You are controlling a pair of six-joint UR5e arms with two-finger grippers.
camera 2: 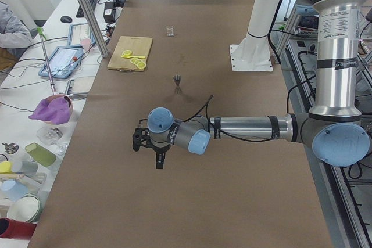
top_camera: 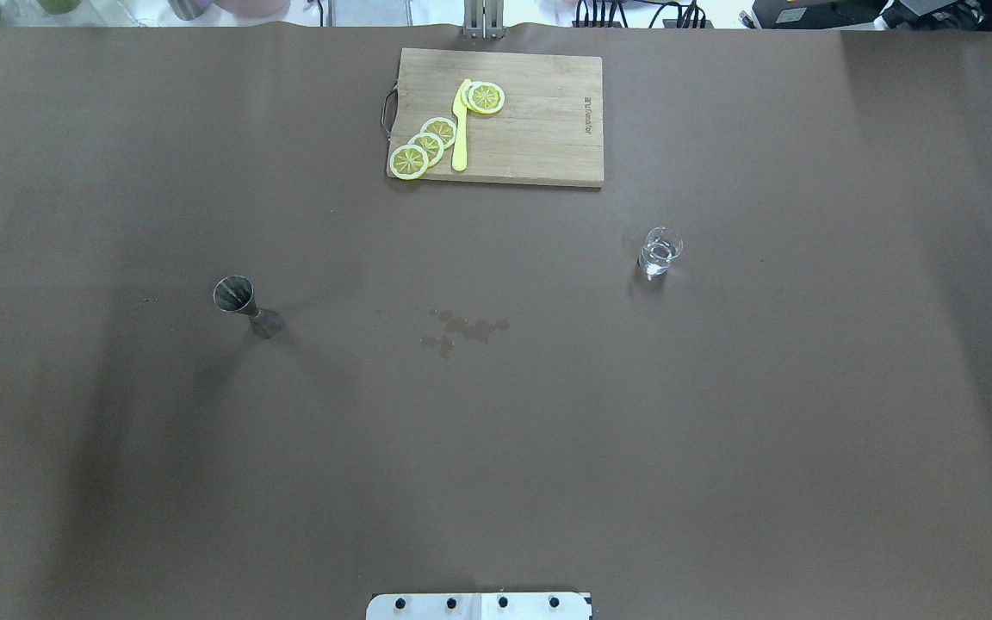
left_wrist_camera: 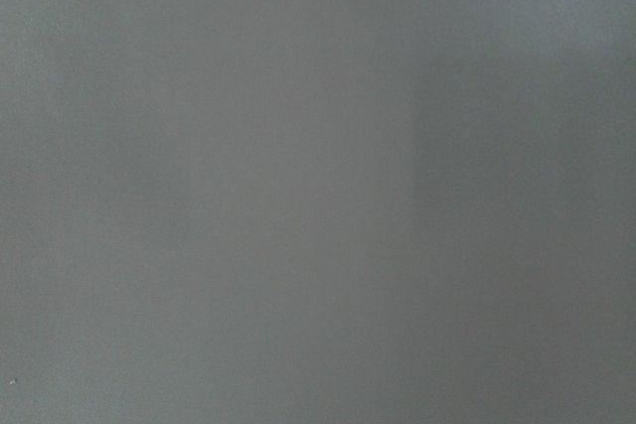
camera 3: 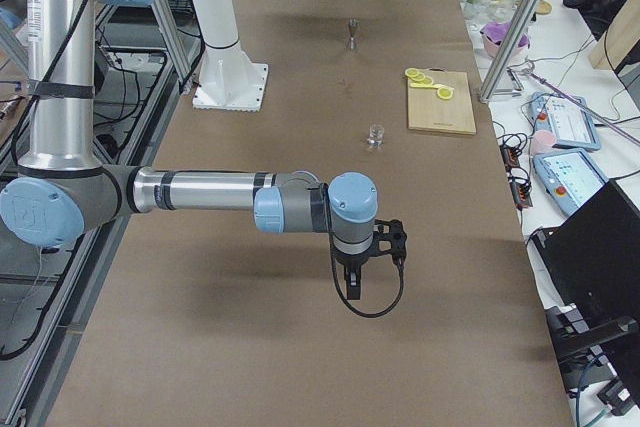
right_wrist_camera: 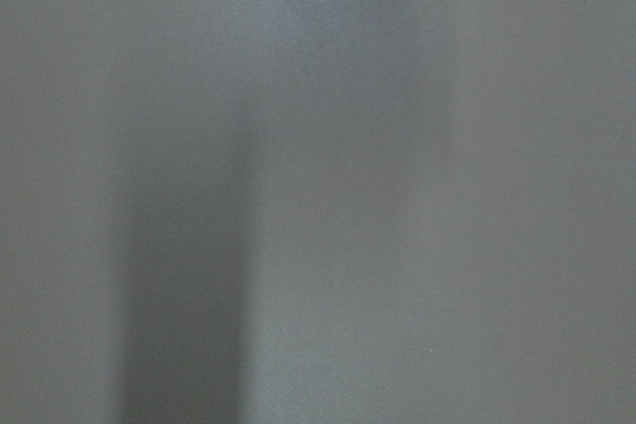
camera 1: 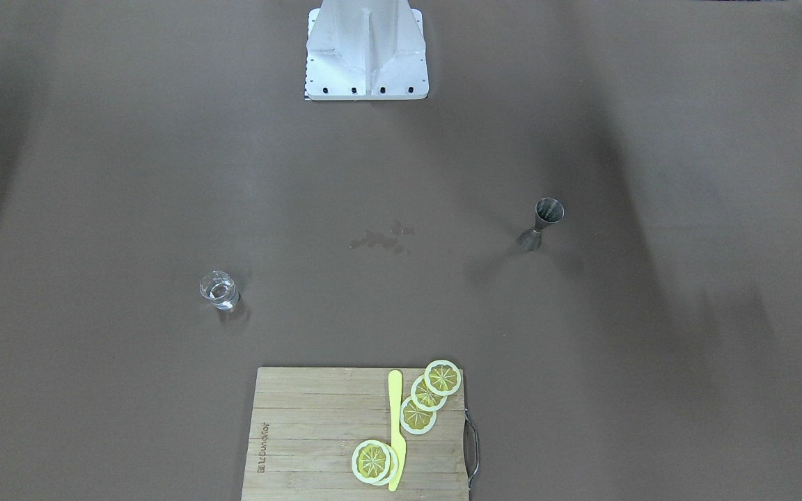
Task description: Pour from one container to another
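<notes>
The small clear glass stands upright on the brown table with clear liquid in it, on the robot's right side. Upright on the robot's left side is the steel jigger, also in the overhead view. Neither gripper is near them. My left gripper hangs over the table's left end, far from the jigger; I cannot tell its state. My right gripper hangs over the right end, short of the glass; its state cannot be told either. Both wrist views show only blurred table surface.
A wooden cutting board lies at the far edge with lemon slices and a yellow knife. Small wet spots mark the table's middle. The robot's white base stands at the near edge. Cluttered side benches flank the operators' side.
</notes>
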